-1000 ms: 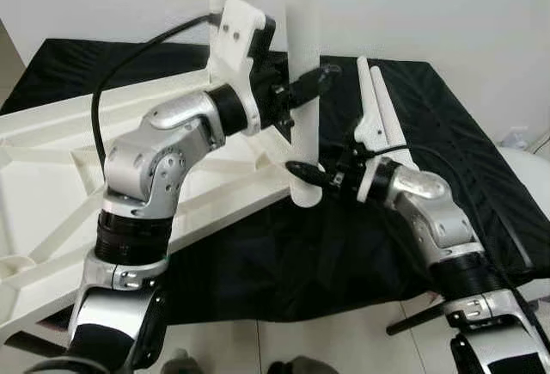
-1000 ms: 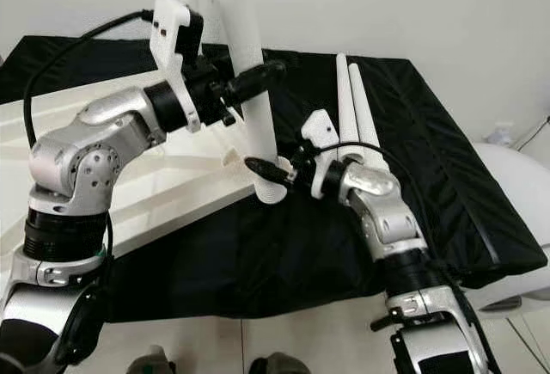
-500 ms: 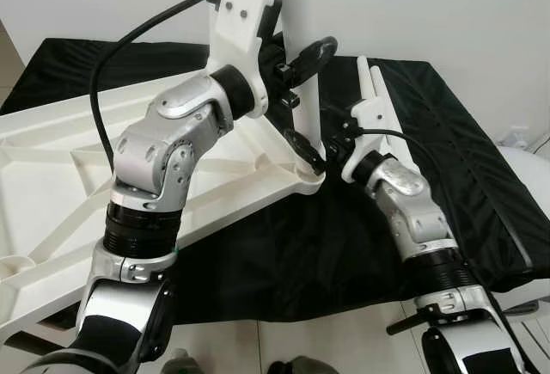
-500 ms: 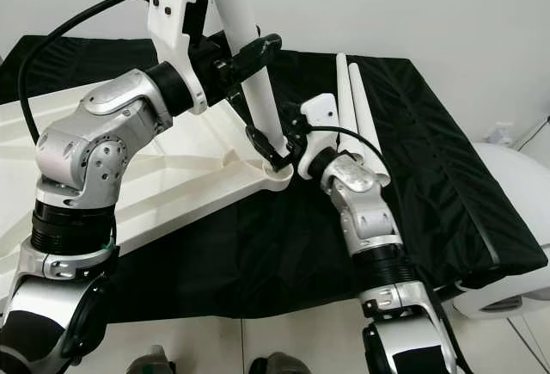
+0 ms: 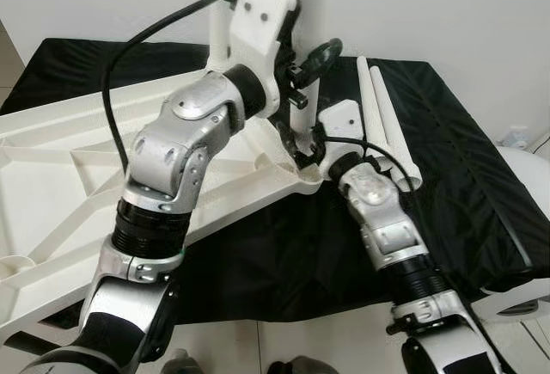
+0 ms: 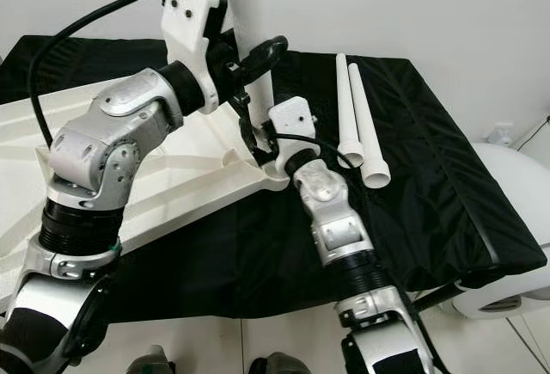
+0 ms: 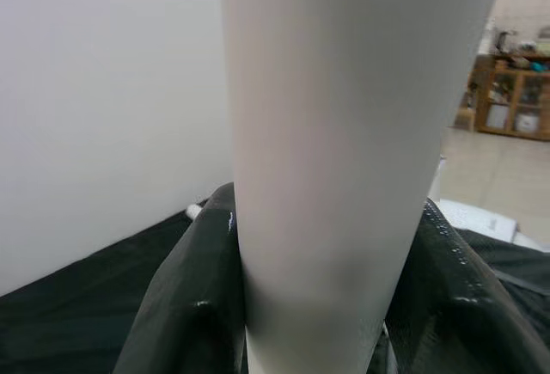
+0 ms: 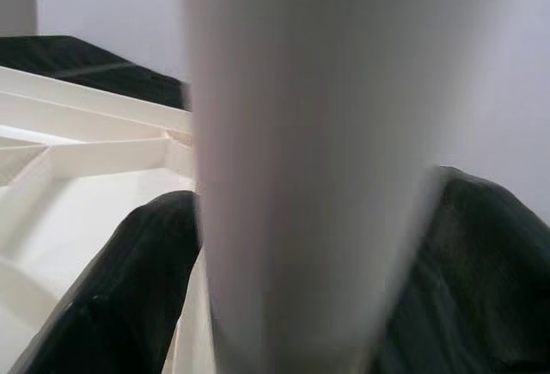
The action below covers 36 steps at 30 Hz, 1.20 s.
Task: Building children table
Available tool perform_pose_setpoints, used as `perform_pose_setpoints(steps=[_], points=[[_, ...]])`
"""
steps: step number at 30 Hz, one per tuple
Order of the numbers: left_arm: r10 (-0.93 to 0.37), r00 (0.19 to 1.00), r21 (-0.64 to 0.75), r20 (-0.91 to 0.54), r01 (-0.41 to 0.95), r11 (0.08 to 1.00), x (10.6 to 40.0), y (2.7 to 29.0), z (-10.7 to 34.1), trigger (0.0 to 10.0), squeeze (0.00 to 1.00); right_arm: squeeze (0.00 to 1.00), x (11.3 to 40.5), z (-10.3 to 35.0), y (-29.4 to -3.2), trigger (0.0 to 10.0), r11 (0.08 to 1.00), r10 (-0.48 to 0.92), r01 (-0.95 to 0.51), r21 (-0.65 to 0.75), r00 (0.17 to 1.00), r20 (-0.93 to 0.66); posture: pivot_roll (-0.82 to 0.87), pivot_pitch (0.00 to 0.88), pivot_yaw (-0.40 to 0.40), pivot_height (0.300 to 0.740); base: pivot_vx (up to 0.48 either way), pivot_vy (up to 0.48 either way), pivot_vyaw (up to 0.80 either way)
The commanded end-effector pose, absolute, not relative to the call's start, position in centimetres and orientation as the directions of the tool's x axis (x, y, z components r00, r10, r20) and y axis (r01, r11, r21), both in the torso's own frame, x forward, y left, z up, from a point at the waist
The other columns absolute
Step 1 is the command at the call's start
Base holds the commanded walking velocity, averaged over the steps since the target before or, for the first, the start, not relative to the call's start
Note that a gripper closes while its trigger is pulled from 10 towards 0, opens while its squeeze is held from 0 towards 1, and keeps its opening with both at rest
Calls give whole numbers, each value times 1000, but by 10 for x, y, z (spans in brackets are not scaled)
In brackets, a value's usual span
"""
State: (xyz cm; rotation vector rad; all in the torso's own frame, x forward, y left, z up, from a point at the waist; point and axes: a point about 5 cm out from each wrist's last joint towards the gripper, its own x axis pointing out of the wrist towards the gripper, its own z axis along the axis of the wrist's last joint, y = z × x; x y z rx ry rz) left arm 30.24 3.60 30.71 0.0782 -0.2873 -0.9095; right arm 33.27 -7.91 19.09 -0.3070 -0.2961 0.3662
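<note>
Tabletop (image 5: 51, 185) lies left on the cloth (image 5: 464, 159); upright leg (image 5: 305, 116) at its corner; two legs (image 5: 387, 133) right.

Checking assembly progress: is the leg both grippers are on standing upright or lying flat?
Upright. The white leg rises from the corner of the upturned tabletop, left gripper clamped higher, right gripper near its base. Whether it is seated cannot be told.

Both arms are reaching forward and bent at the elbow, left gripper (image 5: 311, 60) up high, right gripper (image 5: 302, 146) right below it, both clamped.
</note>
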Motion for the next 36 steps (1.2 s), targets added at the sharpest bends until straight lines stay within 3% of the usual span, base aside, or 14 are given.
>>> perform_pose_setpoints(steps=[1,17,18,20,22,23,27,29,31,32,33,34,35,36], points=[[-759,609,197,230,734,650,302,32,308,10000,0,0,333,186,-82,10000,902,343,-260,-344,917,205,73,0,-86,740,0,0,0],[-760,601,217,249,730,648,299,27,313,10000,0,0,334,180,-78,10000,948,167,-104,-300,967,192,84,0,-85,740,0,0,0],[-759,601,219,251,728,650,299,28,314,10000,0,0,334,181,-77,6000,947,164,-97,-307,966,200,85,0,-85,740,0,0,0],[-758,602,220,252,727,650,299,28,314,10000,0,0,333,182,-77,6000,945,161,-91,-314,965,206,85,0,-84,740,0,0,0],[-755,605,223,253,723,654,300,29,315,10000,0,0,332,185,-74,4863,948,161,-89,-305,963,219,87,0,-82,740,0,0,0],[-755,605,223,252,723,654,300,29,315,10000,0,0,331,186,-73,2627,949,162,-90,-303,962,221,87,0,-81,740,0,0,0],[-754,607,224,251,722,655,301,30,315,10000,0,0,330,187,-71,3490,950,159,-86,-301,961,227,87,0,-81,740,0,0,0],[-753,608,224,252,720,657,301,30,315,10000,0,0,329,188,-70,902,950,159,-84,-300,959,234,88,0,-82,740,0,0,0],[-752,609,224,252,720,657,301,30,315,10000,0,0,329,189,-69,902,950,159,-82,-302,958,237,88,0,-82,740,0,0,0],[-751,610,224,253,718,659,302,30,315,10000,0,0,328,190,-68,2314,947,159,-76,-313,956,248,87,0,-80,740,0,0,0],[-751,610,225,253,718,659,302,30,315,10000,0,0,327,190,-67,5255,946,159,-74,-314,955,252,86,0,-79,740,0,0,0],[-750,611,225,253,717,660,302,30,315,10000,0,0,326,190,-66,5255,946,159,-74,-314,954,253,86,0,-79,740,0,0,0],[-751,610,225,253,717,659,302,30,315,10000,0,0,326,190,-66,10000,946,159,-73,-316,954,255,85,0,-78,740,0,0,0],[-751,610,225,253,718,659,302,30,315,10000,0,0,326,190,-65,10000,946,159,-73,-316,954,255,85,0,-78,740,0,0,0]])
